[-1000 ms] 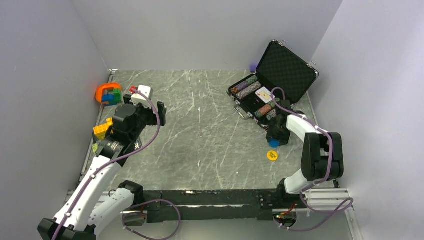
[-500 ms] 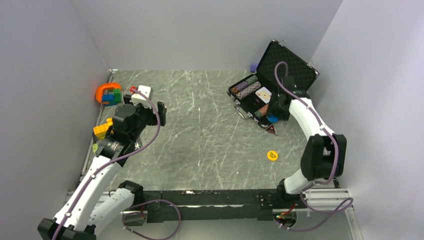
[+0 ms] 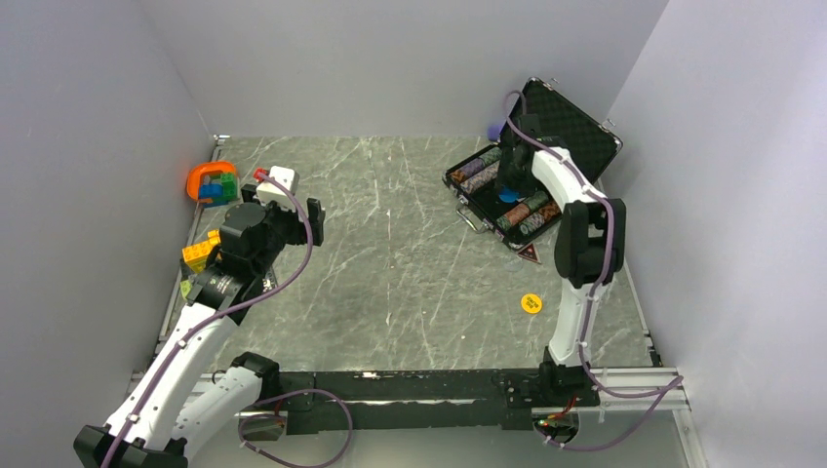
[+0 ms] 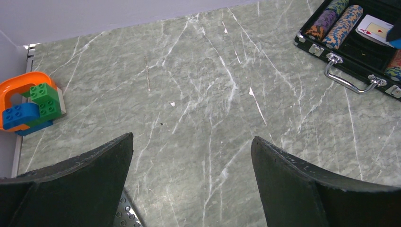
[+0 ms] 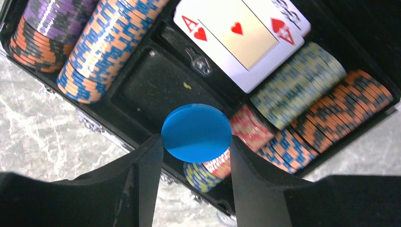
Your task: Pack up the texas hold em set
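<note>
Right wrist: right claw [image 5: 195,142] pinches blue disc [image 5: 196,130], half-hiding chips [image 5: 201,174]; left claw [image 4: 191,142] gapes.

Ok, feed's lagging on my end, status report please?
Right gripper shut on blue disc, above empty slot in open case. Left gripper open, empty. Yellow disc on table, unpacked. No obstruction seen.

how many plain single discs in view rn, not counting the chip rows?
2. Blue disc pinched in the right end effector over the open briefcase; yellow disc flat on the table. Others may be hidden.
</note>
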You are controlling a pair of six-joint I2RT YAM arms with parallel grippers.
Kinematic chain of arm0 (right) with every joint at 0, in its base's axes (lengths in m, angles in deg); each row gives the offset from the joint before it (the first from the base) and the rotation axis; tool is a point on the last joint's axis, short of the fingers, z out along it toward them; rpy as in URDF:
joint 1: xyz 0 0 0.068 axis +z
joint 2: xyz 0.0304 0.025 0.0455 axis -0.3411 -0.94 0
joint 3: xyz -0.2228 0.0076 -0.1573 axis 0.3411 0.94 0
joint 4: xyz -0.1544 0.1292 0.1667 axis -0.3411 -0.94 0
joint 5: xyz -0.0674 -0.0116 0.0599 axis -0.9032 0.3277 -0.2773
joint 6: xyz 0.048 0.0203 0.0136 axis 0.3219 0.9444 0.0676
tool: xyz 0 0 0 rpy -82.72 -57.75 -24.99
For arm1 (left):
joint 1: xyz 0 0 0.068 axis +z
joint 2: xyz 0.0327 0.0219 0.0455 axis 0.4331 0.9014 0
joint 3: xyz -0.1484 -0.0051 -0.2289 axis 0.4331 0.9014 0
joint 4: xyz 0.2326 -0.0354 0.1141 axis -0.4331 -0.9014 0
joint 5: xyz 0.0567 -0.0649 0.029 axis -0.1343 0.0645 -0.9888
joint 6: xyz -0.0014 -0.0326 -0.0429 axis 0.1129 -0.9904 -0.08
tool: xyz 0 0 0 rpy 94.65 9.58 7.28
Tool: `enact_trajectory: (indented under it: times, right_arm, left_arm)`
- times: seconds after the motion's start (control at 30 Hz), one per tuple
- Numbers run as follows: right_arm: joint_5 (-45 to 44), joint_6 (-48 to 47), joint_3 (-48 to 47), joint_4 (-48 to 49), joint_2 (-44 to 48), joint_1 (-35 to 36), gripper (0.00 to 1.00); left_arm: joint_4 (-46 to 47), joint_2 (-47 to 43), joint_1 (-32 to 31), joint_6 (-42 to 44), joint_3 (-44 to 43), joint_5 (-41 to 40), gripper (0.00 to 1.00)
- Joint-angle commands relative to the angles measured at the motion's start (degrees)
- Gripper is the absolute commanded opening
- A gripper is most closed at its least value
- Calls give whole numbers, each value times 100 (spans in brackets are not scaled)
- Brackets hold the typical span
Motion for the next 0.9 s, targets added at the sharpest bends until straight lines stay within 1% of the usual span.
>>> enact_trajectory:
  times: [0.0,0.23,0.6,0.87]
  right_arm:
    - [15,-105,-716,-143,-447,104,37]
    - [-65,-109,-980,-244,-975,177,36]
    - [-65,-91,-588,-121,-1087,206,36]
    - [16,-118,-648,-192,-1268,281,36]
  left_arm:
    - [127,32,-25,-14,9,1,98]
    - [127,19,-23,-8,9,-4,98]
    - [127,-3,-25,-6,14,5,98]
    - [119,-12,-23,-5,1,-9,98]
